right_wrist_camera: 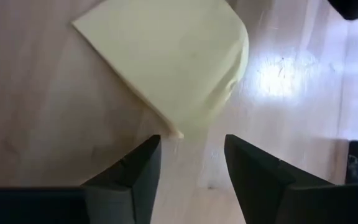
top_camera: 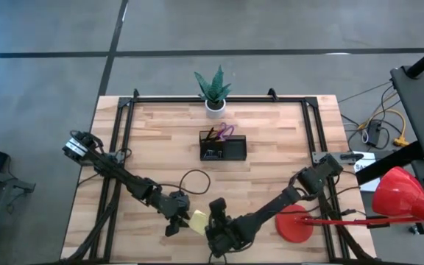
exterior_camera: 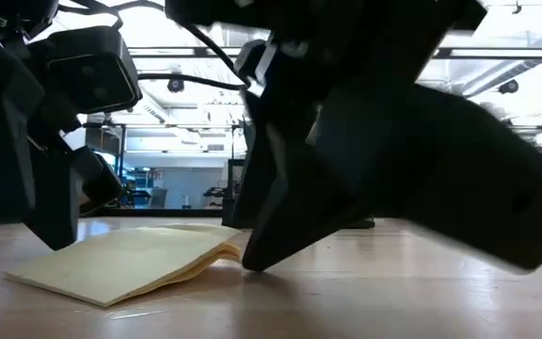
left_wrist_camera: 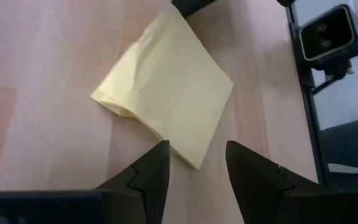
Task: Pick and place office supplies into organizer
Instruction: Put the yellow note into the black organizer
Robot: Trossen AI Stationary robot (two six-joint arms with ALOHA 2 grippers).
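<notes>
Left gripper [left_wrist_camera: 194, 171] fingers apart, empty, low over table [top_camera: 160, 147], sticky-note pad [left_wrist_camera: 166, 87] corner just ahead of tips, not touched. Right gripper [right_wrist_camera: 191, 165] fingers likewise apart, nothing clamped, pad corner [right_wrist_camera: 166, 68] near one tip. Pad lies flat at table's 6 o'clock edge between both grippers, top sheets curled. Organizer [top_camera: 223, 147] near centre, toward 12 o'clock, scissors [top_camera: 227, 131] standing in it. Low view: dark gripper bodies block most of scene; organizer hidden.

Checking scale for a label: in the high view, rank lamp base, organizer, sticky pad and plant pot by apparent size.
1. organizer
2. lamp base, slightly smaller in area, close call
3. plant pot
4. sticky pad, partly hidden by arms, so unsure
</notes>
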